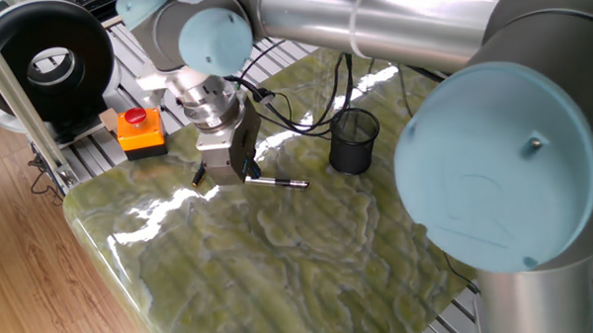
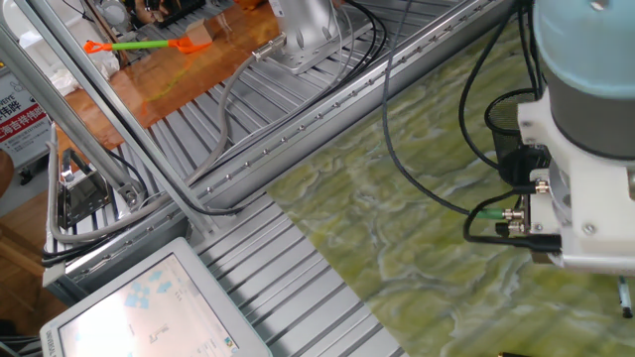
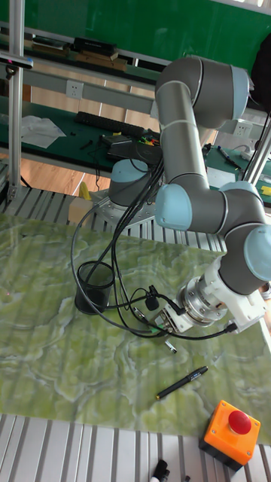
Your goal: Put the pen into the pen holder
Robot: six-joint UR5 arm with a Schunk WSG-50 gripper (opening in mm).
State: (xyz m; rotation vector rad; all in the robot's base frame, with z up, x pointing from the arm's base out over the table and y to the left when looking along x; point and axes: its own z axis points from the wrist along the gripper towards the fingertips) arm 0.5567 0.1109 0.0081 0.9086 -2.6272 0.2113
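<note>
The silver-grey pen point(image 1: 280, 183) lies flat on the green marbled table point(image 1: 280, 256), its right end pointing toward the pen holder point(image 1: 353, 141), a black mesh cup standing upright. My gripper point(image 1: 224, 177) points down over the pen's left end and hides that end. The gripper body covers the fingers, so I cannot see their gap. In the tall fixed view the gripper point(image 3: 164, 330) hangs low over the table with a short bit of the pen point(image 3: 171, 347) showing beneath it, and the pen holder point(image 3: 94, 286) stands to its left. The other fixed view shows only the wrist and the pen holder's rim point(image 2: 502, 117).
An all-black pen point(image 3: 182, 382) lies near the front edge beside an orange box with a red button point(image 3: 229, 434), also seen in one fixed view point(image 1: 140, 129). Black cables point(image 1: 295, 112) trail from the wrist across the table past the pen holder.
</note>
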